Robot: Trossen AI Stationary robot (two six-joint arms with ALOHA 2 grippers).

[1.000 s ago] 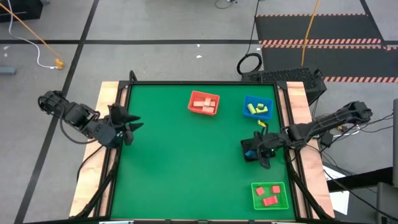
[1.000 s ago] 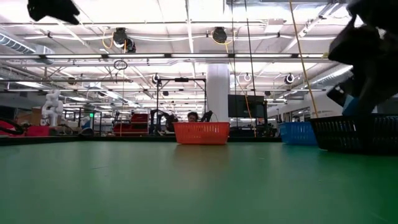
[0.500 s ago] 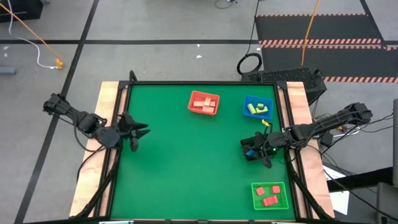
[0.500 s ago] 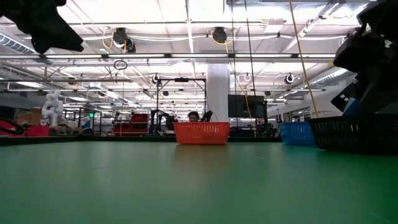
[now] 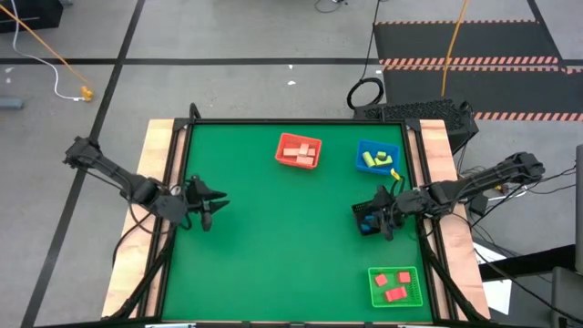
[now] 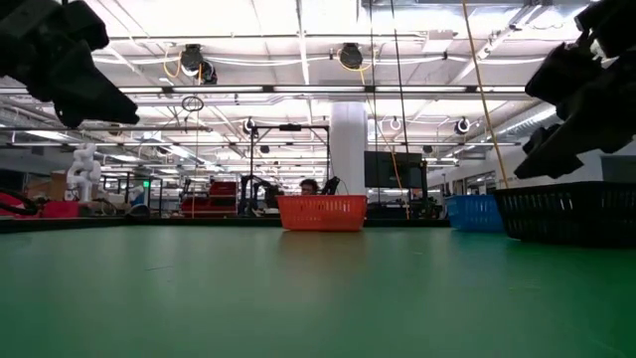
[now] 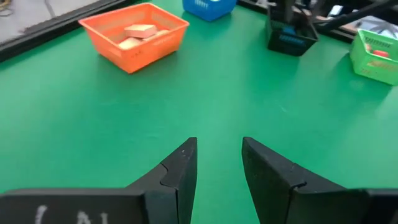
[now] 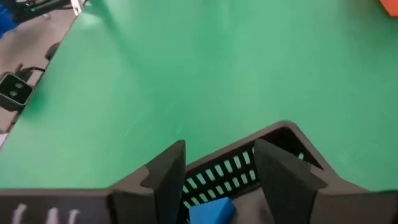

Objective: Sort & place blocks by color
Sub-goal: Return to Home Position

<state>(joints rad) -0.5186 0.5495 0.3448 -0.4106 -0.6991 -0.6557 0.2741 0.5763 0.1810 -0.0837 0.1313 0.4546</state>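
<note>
plainly left gripper [image 7: 219, 145] gapes empty and right gripper [image 8: 217, 150] gapes over black bin's [image 8: 231, 167] blue block [image 8: 211, 210].

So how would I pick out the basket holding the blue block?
On the green table, three baskets run down the right side. The middle one, the black basket, sits just below the right end effector. Its neighbours are a blue basket and a green basket; only this one is dark.

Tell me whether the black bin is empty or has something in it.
Not empty. The right wrist view shows a blue block inside the black bin, by its slotted wall.
</note>
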